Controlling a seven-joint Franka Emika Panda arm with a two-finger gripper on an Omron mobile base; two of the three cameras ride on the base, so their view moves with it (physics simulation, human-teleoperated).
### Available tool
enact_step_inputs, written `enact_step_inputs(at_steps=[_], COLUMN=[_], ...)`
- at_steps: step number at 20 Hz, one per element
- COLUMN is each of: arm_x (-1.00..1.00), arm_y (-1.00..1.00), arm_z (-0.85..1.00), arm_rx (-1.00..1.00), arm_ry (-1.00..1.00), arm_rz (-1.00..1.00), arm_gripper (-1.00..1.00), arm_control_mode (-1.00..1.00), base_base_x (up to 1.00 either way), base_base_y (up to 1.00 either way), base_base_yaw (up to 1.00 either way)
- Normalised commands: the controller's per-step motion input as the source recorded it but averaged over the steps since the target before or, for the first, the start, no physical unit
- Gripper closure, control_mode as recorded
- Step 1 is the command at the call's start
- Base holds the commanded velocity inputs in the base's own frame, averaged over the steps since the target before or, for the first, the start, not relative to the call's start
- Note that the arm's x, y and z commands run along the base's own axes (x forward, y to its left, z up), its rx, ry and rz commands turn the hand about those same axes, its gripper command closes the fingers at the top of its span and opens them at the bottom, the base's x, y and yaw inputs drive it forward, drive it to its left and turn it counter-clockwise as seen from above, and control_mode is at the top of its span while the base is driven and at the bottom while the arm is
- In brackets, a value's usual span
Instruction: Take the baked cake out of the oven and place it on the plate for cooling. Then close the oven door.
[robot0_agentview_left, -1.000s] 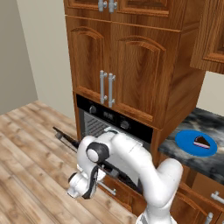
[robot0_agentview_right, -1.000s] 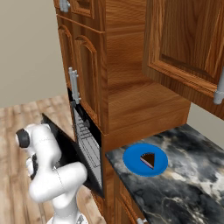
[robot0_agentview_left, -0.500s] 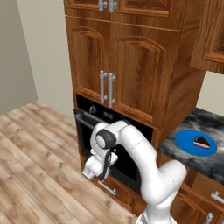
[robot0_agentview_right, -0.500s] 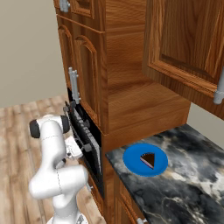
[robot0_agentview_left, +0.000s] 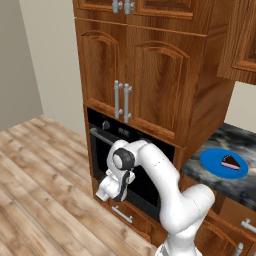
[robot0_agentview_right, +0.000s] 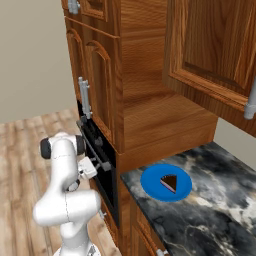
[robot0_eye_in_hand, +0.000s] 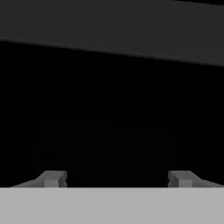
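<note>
The black oven (robot0_agentview_left: 131, 150) sits under the wooden cabinets, and its oven door (robot0_agentview_left: 135, 175) stands upright against the oven front with the silver bar handle (robot0_agentview_right: 95, 149) sticking out. My gripper (robot0_agentview_left: 109, 190) is low against the door's glass, open and empty. In the hand view the dark door (robot0_eye_in_hand: 112, 100) is close ahead and the fingertips (robot0_eye_in_hand: 52, 178) stand wide apart. The baked cake (robot0_agentview_left: 231, 161) (robot0_agentview_right: 170, 183), a small dark wedge, lies on the blue plate (robot0_agentview_left: 215, 161) (robot0_agentview_right: 150, 184) on the counter to the right of the oven.
A dark marbled counter (robot0_agentview_right: 210, 220) carries the plate. Wooden cabinet doors (robot0_agentview_left: 140, 80) with vertical handles rise above the oven, and an upper cabinet (robot0_agentview_right: 215, 45) hangs over the counter. Wooden floor (robot0_agentview_left: 40, 190) lies open to the left. A drawer handle (robot0_agentview_left: 122, 214) is below the oven.
The oven door has swung up from hanging half open to upright against the oven. My hand has followed it in towards the oven front. The cake and plate have stayed put.
</note>
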Motion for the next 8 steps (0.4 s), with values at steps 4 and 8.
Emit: enact_step_inputs(at_steps=[4, 8], arm_x=[0.13, -0.02], arm_y=[-0.06, 0.00], arm_z=[-0.16, -0.01], arm_rx=[-0.01, 0.02], arm_ry=[0.20, 0.04], arm_rz=[-0.05, -0.01], arm_gripper=[-1.00, -1.00], arm_control_mode=[-1.00, -1.00], base_base_x=[0.00, 0.00], base_base_y=[0.00, 0.00], base_base_yaw=[0.00, 0.00])
